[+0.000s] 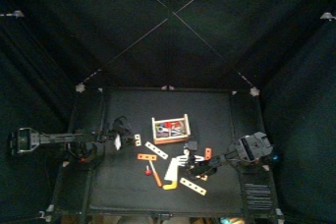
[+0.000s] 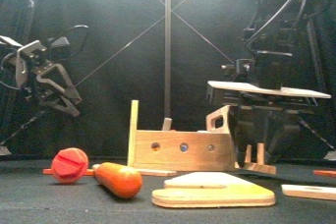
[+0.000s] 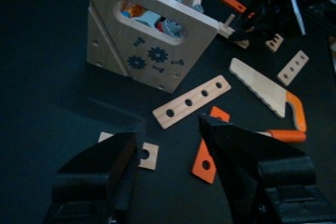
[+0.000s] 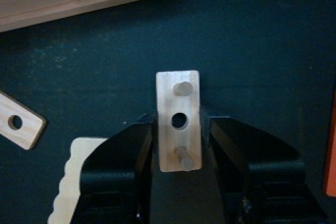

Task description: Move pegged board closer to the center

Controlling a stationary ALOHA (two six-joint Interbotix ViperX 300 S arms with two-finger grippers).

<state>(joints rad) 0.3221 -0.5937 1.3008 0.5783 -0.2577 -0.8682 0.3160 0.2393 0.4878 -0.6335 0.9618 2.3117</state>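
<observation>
Black table (image 1: 132, 105); unmarked pegged board (image 4: 178, 120).

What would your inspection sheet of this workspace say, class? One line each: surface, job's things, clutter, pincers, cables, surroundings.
Surface: black table, dark and bare along its far side.
Job's things: pegged board, a small wooden strip with pegs and a hole, lying flat between the right pincer's jaws.
Clutter: wooden toolbox; toy saw with orange handle; holed wooden strip; orange-handled tool; red disc.
Pincers: left pincer open above the table, holding nothing; right pincer around the pegged board, contact unclear.
Cables: nothing seen on the table.
Surroundings: black curtains at the back, left and right.
</observation>
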